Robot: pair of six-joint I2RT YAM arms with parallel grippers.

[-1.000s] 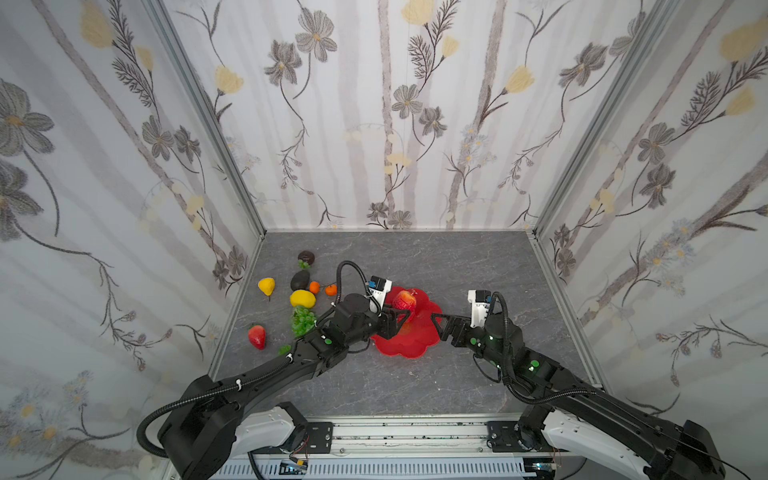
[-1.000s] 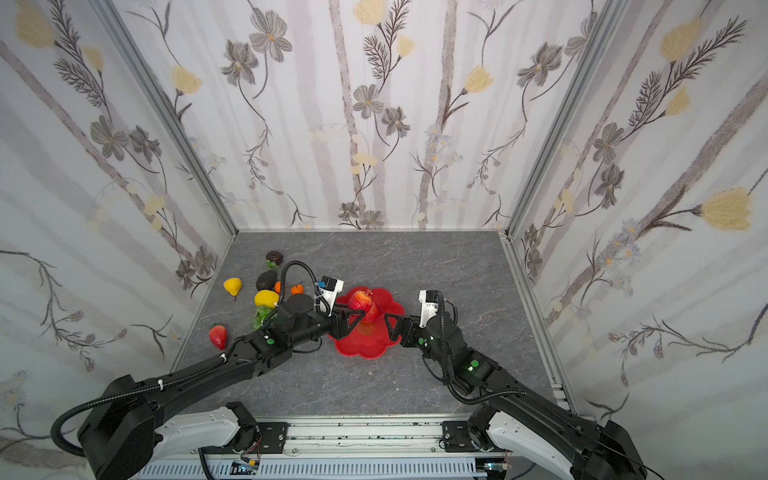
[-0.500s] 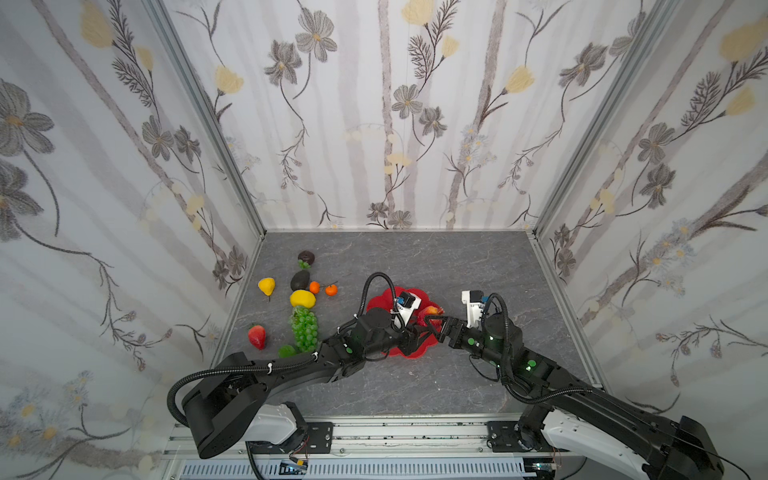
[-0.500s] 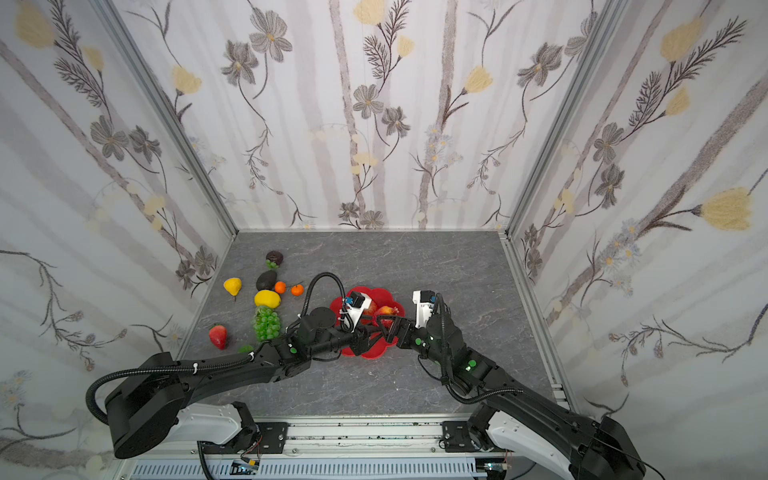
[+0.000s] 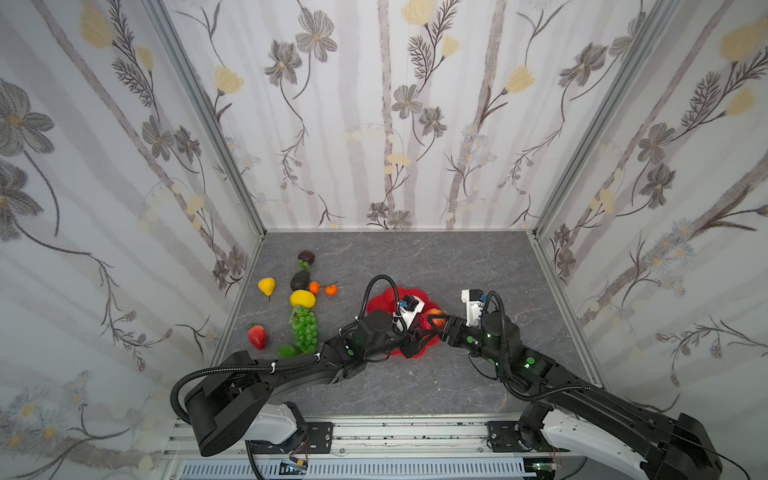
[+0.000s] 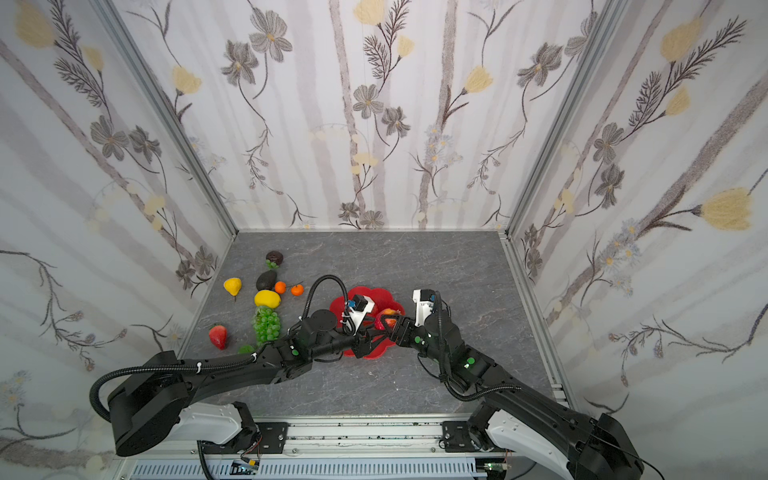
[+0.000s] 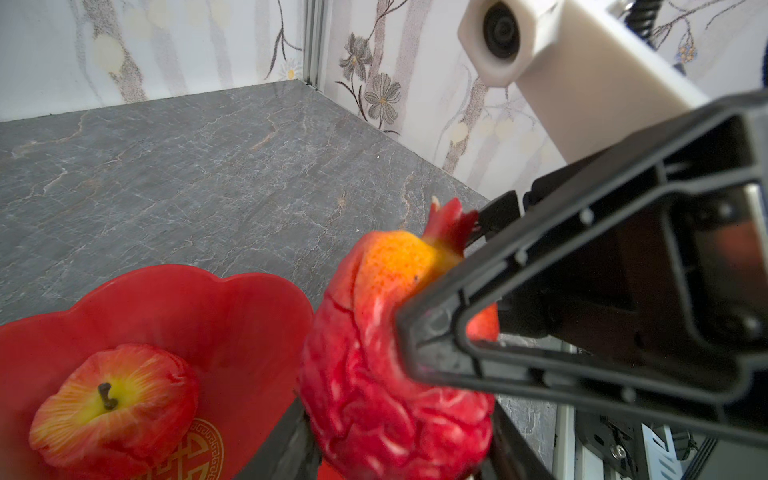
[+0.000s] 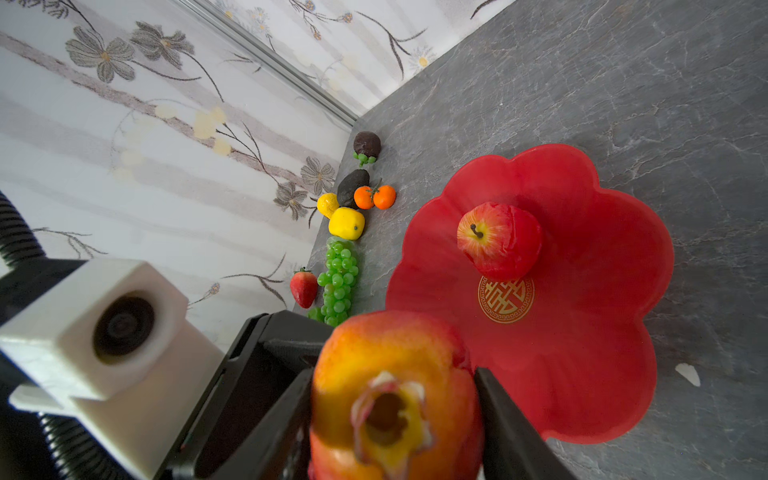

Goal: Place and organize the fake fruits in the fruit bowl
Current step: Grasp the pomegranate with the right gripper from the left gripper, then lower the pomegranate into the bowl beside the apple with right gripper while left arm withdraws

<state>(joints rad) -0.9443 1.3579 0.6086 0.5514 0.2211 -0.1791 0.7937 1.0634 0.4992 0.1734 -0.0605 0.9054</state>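
A red-orange pomegranate hangs above the right edge of the red flower-shaped fruit bowl. My left gripper is still on its red lower half. My right gripper comes from the opposite side, and its fingers press both flanks of the crown end. One red-yellow apple lies inside the bowl, next to its gold emblem. The other fake fruits lie along the left wall.
By the left wall lie a green grape bunch, lemon, pear, avocado, two tangerines, a strawberry, a lime and a dark fruit. Papered walls close three sides.
My left arm carried the pomegranate rightward and nearer, over the bowl's right edge. My right gripper moved in from the right and closed its jaws on the fruit.
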